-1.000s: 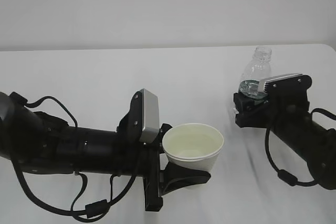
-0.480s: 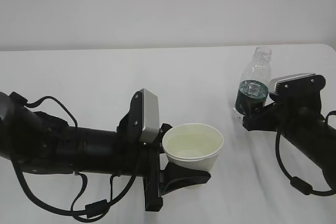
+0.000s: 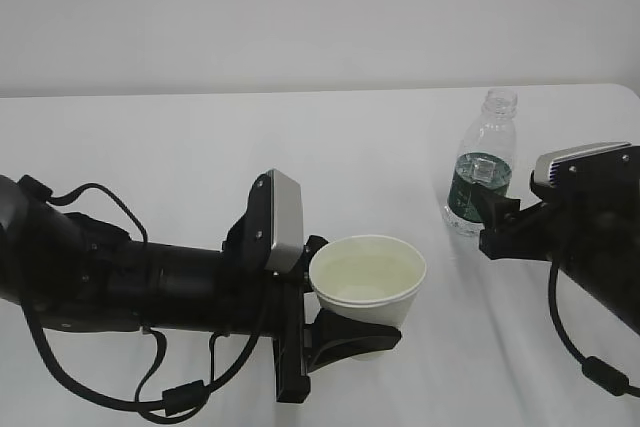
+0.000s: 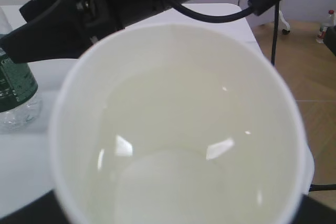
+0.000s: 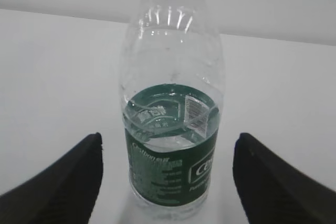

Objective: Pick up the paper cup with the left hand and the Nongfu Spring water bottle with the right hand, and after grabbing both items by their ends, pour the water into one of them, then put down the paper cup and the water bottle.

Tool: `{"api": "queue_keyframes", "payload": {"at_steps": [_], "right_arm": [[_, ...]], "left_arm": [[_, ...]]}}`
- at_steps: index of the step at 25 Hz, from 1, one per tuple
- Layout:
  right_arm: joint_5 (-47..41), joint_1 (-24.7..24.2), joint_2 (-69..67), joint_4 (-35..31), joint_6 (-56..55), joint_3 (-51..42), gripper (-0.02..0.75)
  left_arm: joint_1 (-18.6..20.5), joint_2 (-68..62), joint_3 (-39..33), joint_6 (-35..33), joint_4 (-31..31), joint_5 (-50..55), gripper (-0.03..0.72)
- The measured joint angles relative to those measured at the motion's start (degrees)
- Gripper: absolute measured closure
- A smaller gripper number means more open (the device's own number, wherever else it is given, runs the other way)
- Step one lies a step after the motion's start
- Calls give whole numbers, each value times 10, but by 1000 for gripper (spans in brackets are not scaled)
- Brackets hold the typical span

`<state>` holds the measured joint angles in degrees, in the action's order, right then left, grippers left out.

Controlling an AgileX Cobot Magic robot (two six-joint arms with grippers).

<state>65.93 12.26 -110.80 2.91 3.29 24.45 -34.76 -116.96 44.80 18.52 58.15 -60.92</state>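
The paper cup point(image 3: 368, 282) stands upright at the front centre, with my left gripper point(image 3: 352, 335) shut on its lower body. In the left wrist view the paper cup point(image 4: 178, 129) fills the frame, and glints show clear water point(image 4: 173, 124) inside it. The Nongfu Spring water bottle point(image 3: 481, 167) stands upright and capless on the table at the right, with water low in it. My right gripper point(image 3: 497, 219) is open just right of the bottle. In the right wrist view the bottle point(image 5: 173, 129) stands between and ahead of the open right gripper point(image 5: 168, 145), with a gap at each finger.
A white table point(image 3: 200, 157) runs back to a pale wall. The left arm point(image 3: 120, 277) with its looping cables lies across the front left. At the right of the left wrist view a wooden floor point(image 4: 310, 77) shows beyond the table's edge.
My right gripper has drawn back to the right, away from the bottle, which stays standing where it was. The left gripper and cup have not moved.
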Motion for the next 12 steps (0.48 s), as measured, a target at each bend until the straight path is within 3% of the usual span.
{"api": "queue_keyframes", "payload": {"at_steps": [12], "right_arm": [[0, 0, 23, 0, -7, -31, 160]], "left_arm": [[-1, 0, 0, 0, -37, 0, 288]]}}
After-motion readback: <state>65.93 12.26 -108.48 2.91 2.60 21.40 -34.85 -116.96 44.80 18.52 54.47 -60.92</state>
